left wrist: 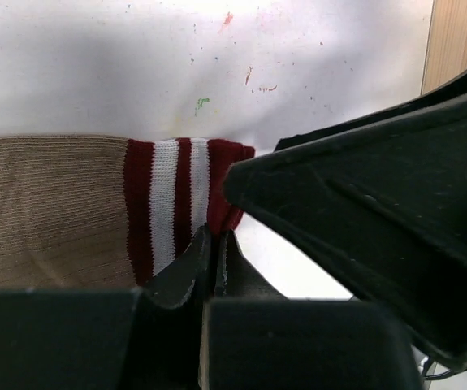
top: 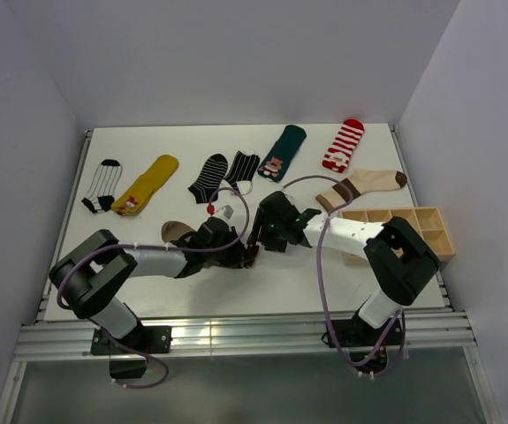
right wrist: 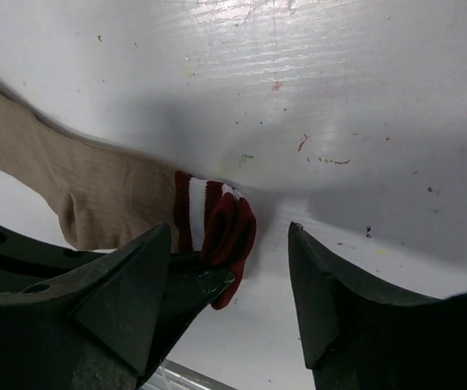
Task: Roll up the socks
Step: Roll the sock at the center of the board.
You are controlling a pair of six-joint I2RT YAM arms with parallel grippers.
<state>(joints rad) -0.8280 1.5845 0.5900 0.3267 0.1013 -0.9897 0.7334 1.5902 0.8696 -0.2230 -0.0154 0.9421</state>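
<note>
A brown sock [top: 176, 231] with a dark red and white striped cuff [left wrist: 172, 203] lies on the white table at centre. My left gripper [left wrist: 214, 240] is shut on the cuff's edge, and in the top view it [top: 245, 256] sits over the sock. My right gripper [right wrist: 229, 227] is open, its fingers [right wrist: 136, 276] straddling the folded cuff end [right wrist: 229, 231] without holding it. In the top view it [top: 262, 237] is close above the left gripper. The rest of the sock's foot stretches to the left [right wrist: 71, 179].
Several other socks lie in a back row: white-black striped [top: 102, 185], yellow [top: 147, 183], black with white lines [top: 208, 175], teal [top: 282, 150], red-white [top: 344, 144], cream with brown bands [top: 364, 185]. A wooden compartment tray [top: 426, 231] stands at the right.
</note>
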